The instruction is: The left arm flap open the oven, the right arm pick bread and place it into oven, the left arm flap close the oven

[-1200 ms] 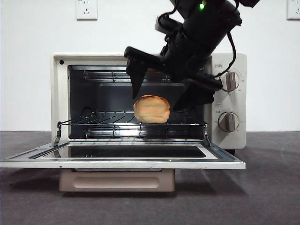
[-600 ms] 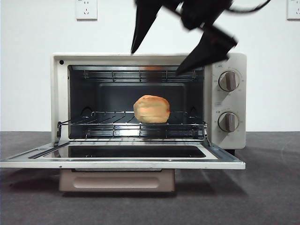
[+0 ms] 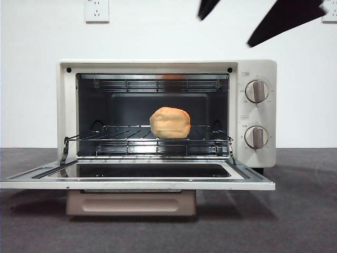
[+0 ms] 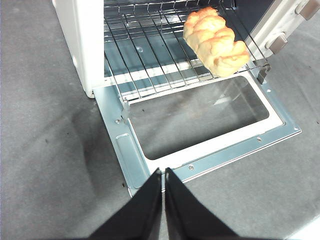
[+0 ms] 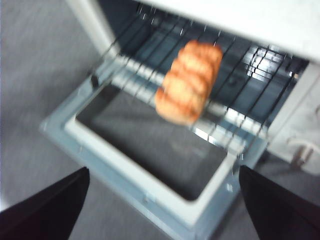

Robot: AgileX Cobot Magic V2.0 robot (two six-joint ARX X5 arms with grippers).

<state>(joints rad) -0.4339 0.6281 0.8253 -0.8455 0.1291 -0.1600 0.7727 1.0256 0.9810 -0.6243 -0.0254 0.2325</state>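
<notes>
Cream-white toaster oven (image 3: 158,68) standing open on a dark grey tabletop (image 3: 305,211), with a loaf of bread (image 3: 170,122) inside.

The oven's glass door (image 3: 137,182) is folded down flat toward the viewer, and two beige knobs (image 3: 256,90) sit one above the other on its right panel. The golden-orange, lumpy bread rests on the wire rack (image 3: 126,138), near the rack's front edge and right of centre — nothing touches it. The right pincer (image 3: 247,21) hangs high above the oven's top, its two black fingers spread wide and empty. The left pincer (image 4: 163,186) hovers over the tabletop just beyond the door's outer edge — fingers pressed together, gripping nothing.
</notes>
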